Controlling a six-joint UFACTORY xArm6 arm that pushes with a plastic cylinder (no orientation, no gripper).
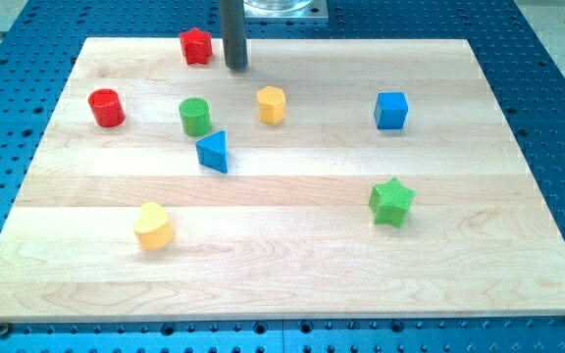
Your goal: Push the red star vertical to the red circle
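The red circle (107,108) sits near the tabletop's (292,265) left edge. Toward the view's top, the small, knobbly red star (195,46) stands upright, with my tip (235,67) just beside its right; no gripper shows.

Pale wooden surface (292,265) on blue perforated base (557,69). Green cylinder (195,116) upper left of centre, yellow hexagonal block (272,104) just to its right, apart. Blue triangle (213,152) below and between those two, near the green cylinder, not touching. Blue cube (391,110) alone toward the view's right. Green star (391,202) lower right, well below the cube. Yellow heart-shaped block (153,226) lower left, well apart from the rest. Clear round fixture (281,8) at top edge, cut off.
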